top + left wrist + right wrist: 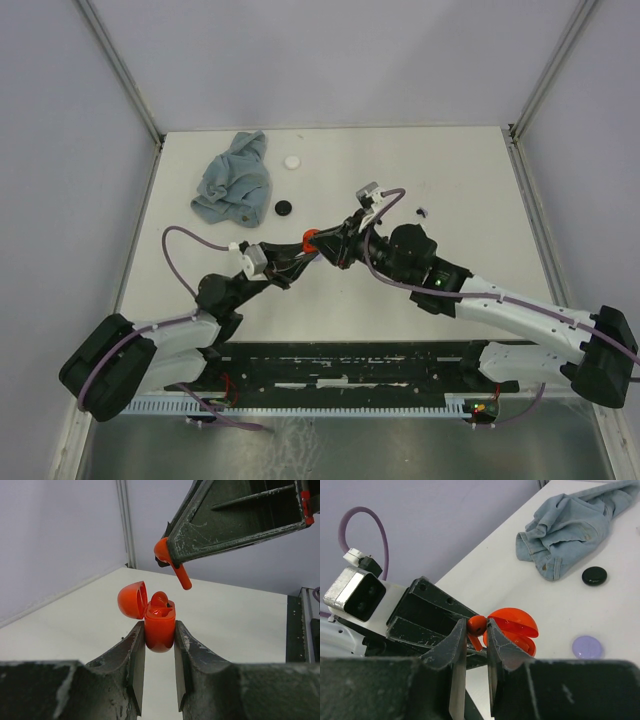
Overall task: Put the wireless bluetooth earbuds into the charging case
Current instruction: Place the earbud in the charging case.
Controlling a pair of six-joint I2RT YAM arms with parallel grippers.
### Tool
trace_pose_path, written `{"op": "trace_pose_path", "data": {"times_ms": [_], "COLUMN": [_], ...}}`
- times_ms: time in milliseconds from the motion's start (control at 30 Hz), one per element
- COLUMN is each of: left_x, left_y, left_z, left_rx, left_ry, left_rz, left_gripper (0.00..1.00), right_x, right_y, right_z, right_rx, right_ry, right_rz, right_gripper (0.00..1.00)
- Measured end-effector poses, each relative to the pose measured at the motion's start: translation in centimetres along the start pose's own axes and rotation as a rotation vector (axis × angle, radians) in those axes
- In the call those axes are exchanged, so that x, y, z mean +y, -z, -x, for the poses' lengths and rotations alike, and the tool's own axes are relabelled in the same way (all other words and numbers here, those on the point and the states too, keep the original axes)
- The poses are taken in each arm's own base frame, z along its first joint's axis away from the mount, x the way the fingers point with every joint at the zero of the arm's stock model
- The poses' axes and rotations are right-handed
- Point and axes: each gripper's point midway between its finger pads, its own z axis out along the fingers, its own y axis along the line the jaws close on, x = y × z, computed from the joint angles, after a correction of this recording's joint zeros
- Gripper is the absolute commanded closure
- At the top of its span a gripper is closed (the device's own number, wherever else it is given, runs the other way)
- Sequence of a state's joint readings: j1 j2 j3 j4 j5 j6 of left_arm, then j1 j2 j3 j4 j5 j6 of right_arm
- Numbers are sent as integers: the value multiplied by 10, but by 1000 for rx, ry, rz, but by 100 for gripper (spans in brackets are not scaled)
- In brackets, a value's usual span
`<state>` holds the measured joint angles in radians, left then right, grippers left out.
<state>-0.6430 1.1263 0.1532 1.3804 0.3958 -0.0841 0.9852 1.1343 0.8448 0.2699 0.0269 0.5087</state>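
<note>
My left gripper [160, 630] is shut on the body of a red charging case [160, 625] and holds it upright above the table. Its lid [132, 600] is hinged open to the left, and one red earbud [159, 599] sits in a slot. My right gripper [476, 628] is shut on a second red earbud [477, 624]. It hangs stem-down just above and right of the open case [516, 629] without touching it; the left wrist view shows it too [174, 564]. From above, both grippers meet at the case [309, 240] mid-table.
A crumpled blue cloth [235, 178] lies at the back left. A white disc [291, 161] and a black disc [284, 207] lie beside it. A lavender disc [586, 646] lies on the table below the case. A small black and white bit [421, 210] lies right of the arms.
</note>
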Motion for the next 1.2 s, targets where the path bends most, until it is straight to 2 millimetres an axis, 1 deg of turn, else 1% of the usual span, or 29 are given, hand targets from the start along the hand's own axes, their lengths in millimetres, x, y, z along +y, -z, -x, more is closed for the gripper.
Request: {"op": "trace_pose_path", "data": {"times_ms": [200, 433, 867, 933, 1067, 1200], "left_x": [-3, -5, -7, -7, -4, -1], "left_y": [-1, -1, -1, -1, -1, -2], "left_z": [9, 15, 20, 21, 22, 20], "left_rx": [-29, -48, -65, -68, -70, -63], "left_ry": [10, 13, 37, 42, 50, 56], "left_rz": [-7, -14, -17, -14, 6, 27], "left_gripper": [97, 97, 97, 97, 97, 97], "right_x": [8, 1, -1, 0, 2, 0], "right_y": [-2, -3, -3, -3, -2, -1], "right_z": [5, -5, -5, -4, -5, -6], "right_rx": [-57, -63, -85, -87, -89, -93], "right_ry": [34, 70, 99, 99, 102, 106], "right_rz": [-3, -44, -65, -63, -67, -95], "right_gripper": [85, 85, 85, 84, 79, 75]}}
